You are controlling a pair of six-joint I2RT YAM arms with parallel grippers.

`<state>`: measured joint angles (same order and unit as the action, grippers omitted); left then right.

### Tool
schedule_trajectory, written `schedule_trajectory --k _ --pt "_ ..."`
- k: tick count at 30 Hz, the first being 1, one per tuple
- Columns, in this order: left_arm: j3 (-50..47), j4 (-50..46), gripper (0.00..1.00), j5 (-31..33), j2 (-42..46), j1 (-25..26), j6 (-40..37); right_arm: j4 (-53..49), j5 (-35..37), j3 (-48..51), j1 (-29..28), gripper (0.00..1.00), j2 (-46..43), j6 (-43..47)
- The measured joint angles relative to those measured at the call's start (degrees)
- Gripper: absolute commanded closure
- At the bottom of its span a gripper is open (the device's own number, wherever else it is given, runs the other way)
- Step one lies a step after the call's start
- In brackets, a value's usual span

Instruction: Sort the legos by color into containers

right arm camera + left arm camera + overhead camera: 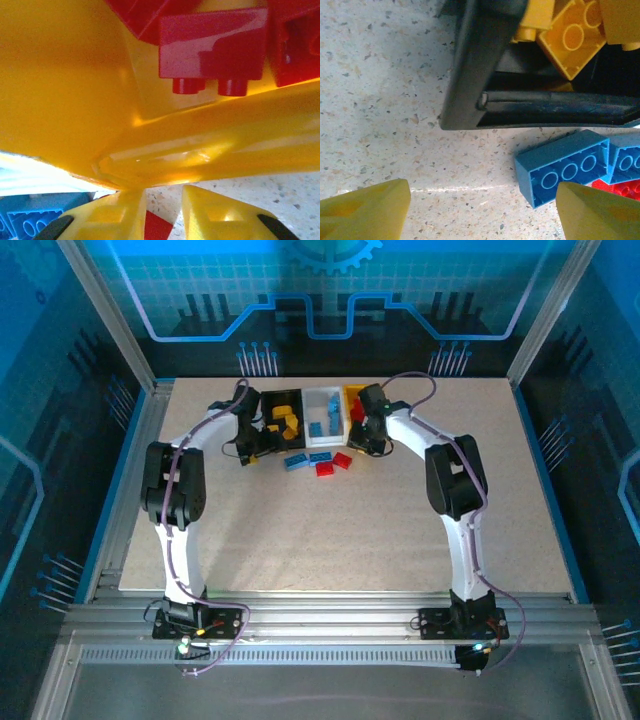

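Three bins stand side by side at the back: a black bin with yellow-orange bricks, a white bin with blue bricks, and a yellow-orange bin with red bricks. In front of them on the table lie two blue bricks and two red bricks. My left gripper is open wide above bare table by the black bin's corner. A blue brick lies beside its right finger. My right gripper hovers at the yellow-orange bin's front wall, open narrowly with nothing at its tips.
A red brick lies on the table below the right fingers, and another red brick is in front of the blue ones. The speckled table stretches toward the arm bases, with metal frame posts at its sides.
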<state>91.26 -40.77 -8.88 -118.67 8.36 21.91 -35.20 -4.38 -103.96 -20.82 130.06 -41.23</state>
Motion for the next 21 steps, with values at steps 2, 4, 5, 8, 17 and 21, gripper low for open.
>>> schedule_trajectory --k 2,4,5,8,17,21 --pt "-0.24 0.20 0.22 -0.59 0.00 0.04 0.07 -0.22 -0.90 -0.37 -0.24 0.68 0.44 0.52" --pt "-1.44 1.16 0.22 -1.46 0.13 0.04 0.22 -0.44 -2.14 -0.37 -0.76 0.66 0.57 1.20" --pt "-2.38 1.57 0.22 -1.68 0.24 0.04 0.26 -0.48 -2.60 -0.37 -1.07 0.65 0.57 1.64" --pt "-6.19 2.32 0.22 -2.49 1.14 0.04 0.59 -1.03 -4.02 -0.33 -2.49 0.62 0.57 3.32" --pt "-13.27 2.58 0.20 -3.43 8.74 0.04 0.42 -2.75 -6.84 6.56 -6.16 0.54 -3.58 8.09" --pt "-15.96 2.78 0.20 -3.65 11.87 0.04 0.44 -5.66 -6.14 6.47 -6.78 0.43 -4.83 12.13"
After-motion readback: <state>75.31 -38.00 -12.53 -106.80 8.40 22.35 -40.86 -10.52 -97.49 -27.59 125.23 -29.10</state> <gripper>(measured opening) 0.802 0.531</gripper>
